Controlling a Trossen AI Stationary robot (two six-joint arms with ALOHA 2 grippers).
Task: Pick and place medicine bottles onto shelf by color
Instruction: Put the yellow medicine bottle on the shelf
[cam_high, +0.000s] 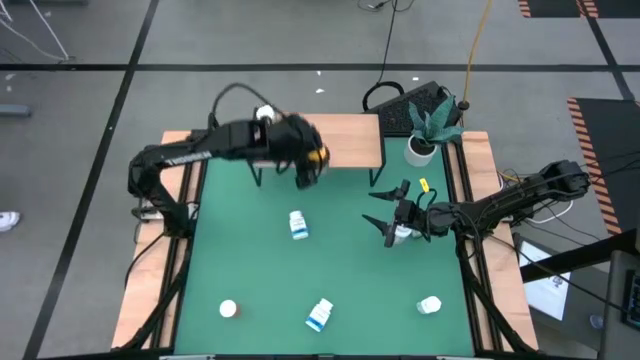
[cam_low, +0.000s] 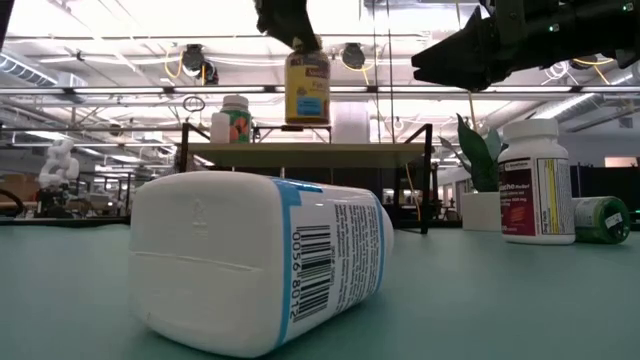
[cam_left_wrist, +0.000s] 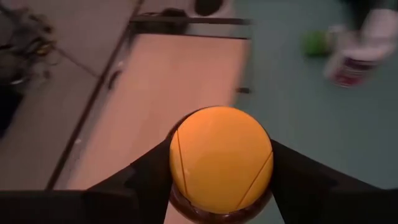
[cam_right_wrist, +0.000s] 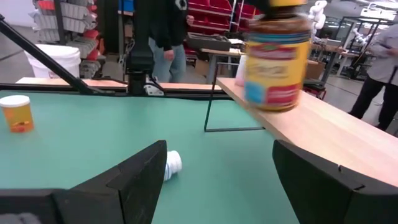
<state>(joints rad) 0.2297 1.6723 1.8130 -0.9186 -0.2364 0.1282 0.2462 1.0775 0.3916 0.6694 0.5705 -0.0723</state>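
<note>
An amber medicine bottle with a yellow lid hangs upright just above the light-wood shelf, over its near edge. My left gripper is shut on it. Two small bottles stand on the shelf's top. My right gripper waits open and level over the green mat at the right, with nothing between its fingers. A white bottle with a dark red label stands upright below it, beside a green bottle lying on its side. My left gripper pinches the amber bottle's yellow lid between its two fingers, one on each side of the lid. The fingers come slanting down from above. The bottle hangs upright below them, its base clear of the shelf top.
More bottles are spread over the mat: a white and blue one at the middle, a large one lying on its side near the front edge, and one each at the front left and front right. A potted plant stands right of the shelf.
</note>
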